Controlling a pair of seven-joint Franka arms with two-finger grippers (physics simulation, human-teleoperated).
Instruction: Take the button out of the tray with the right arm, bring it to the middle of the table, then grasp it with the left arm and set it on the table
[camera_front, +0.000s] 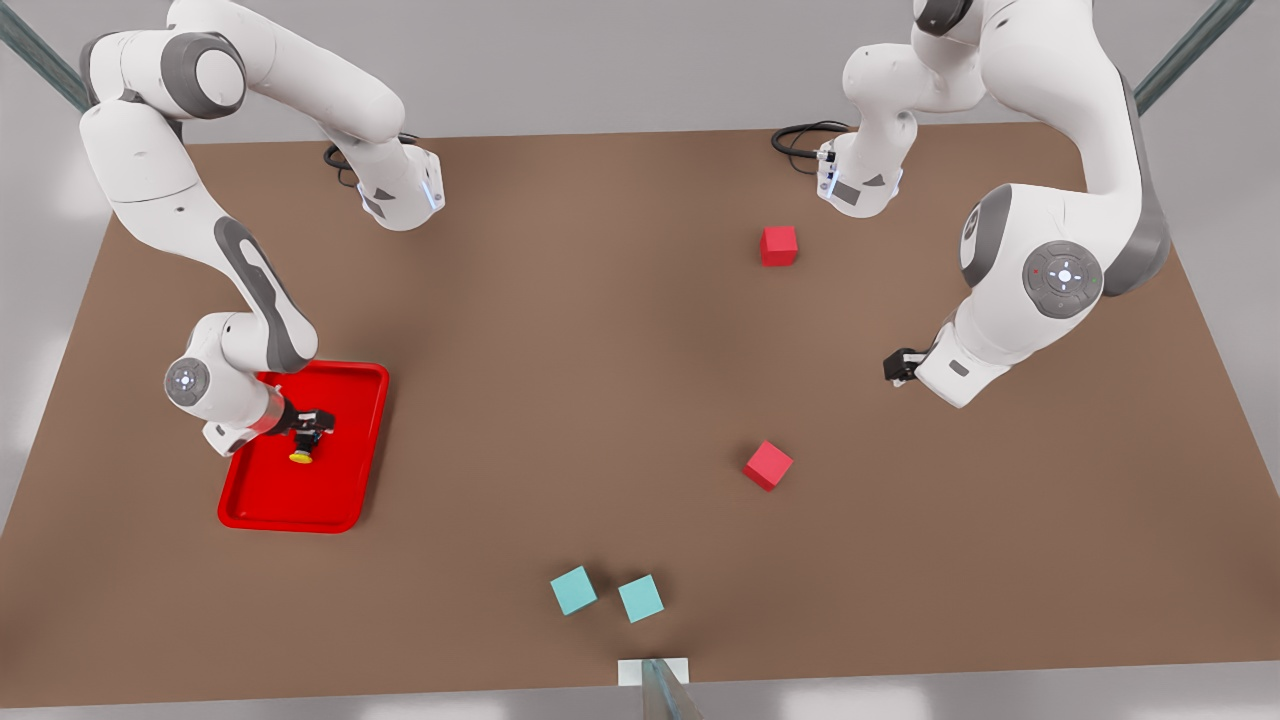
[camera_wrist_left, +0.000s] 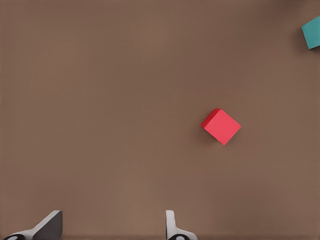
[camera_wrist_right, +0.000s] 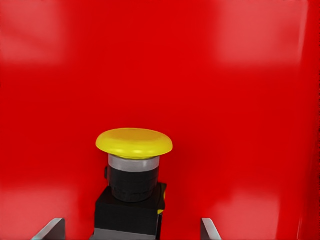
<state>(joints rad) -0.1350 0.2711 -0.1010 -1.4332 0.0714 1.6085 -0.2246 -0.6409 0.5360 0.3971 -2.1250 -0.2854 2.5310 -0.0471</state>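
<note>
Your right gripper (camera_front: 312, 428) is hanging low over the tray (camera_front: 352, 400), on the front view's left, and its two fingers (camera_wrist_right: 50, 230) are standing apart with the button (camera_front: 301, 456) sitting between them. In the right wrist view the button (camera_wrist_right: 134, 170) is lying with its black body toward the gripper and its yellow domed cap pointing away from it. Neither finger is touching the body as far as you can see; there is red tray floor showing on both sides of it. The tray's raised rim (camera_wrist_right: 307, 125) is running along one side of that view, well beyond the finger nearest it.

Your left gripper (camera_front: 898, 368) is waiting over the bare table (camera_front: 600, 400), on the front view's right, well apart from the tray and the button. Its fingers (camera_wrist_left: 47, 227) are spread wide in the left wrist view, with nothing between them but brown tabletop. Ahead of this gripper a red cube (camera_wrist_left: 221, 126) is lying on the table, the same one you are seeing as the near red cube (camera_front: 768, 465) in the front view. A teal cube (camera_wrist_left: 312, 32) is sitting farther out past it; in the front view two teal cubes (camera_front: 606, 594) are resting just beside each other. A second red cube (camera_front: 779, 246) is sitting on the table, to the other side of the left gripper.
</note>
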